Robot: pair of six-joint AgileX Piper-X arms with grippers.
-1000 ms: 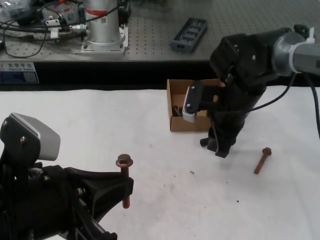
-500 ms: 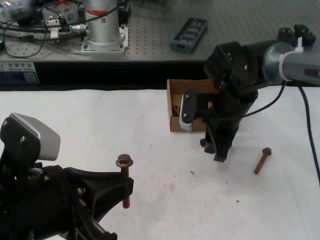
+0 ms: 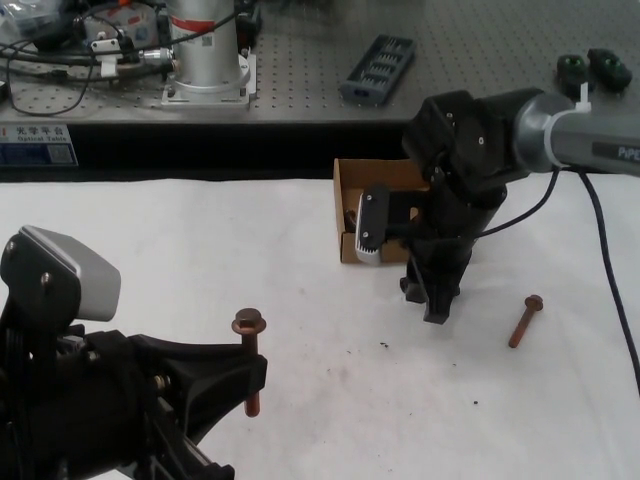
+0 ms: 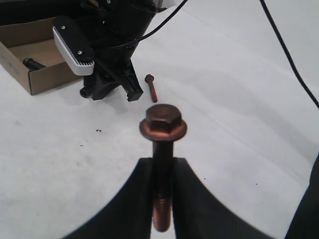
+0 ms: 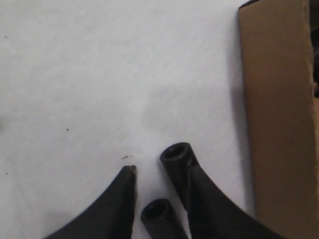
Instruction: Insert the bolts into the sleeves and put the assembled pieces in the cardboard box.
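My left gripper (image 3: 252,376) (image 4: 163,162) is shut on a copper bolt (image 3: 248,352) (image 4: 162,133), held upright with its hex head up, near the front left above the white cloth. My right gripper (image 3: 432,300) (image 5: 159,172) points down at the cloth just in front of the cardboard box (image 3: 349,186) (image 4: 46,76) (image 5: 279,124). It is open, with two black sleeves between its fingers: one sleeve (image 5: 178,162) leans against a finger, the other sleeve (image 5: 157,215) lies nearer the palm. A second bolt (image 3: 524,320) (image 4: 151,88) lies on the cloth to the right of that gripper.
A dark piece (image 4: 31,63) lies inside the box. Behind the cloth runs a perforated metal bench with a silver post (image 3: 205,45), cables and a black ribbed holder (image 3: 378,66). Small dark specks (image 3: 385,346) dot the cloth's middle.
The right arm has shifted left and a little down in front of the box. The left arm and its bolt have stayed still.
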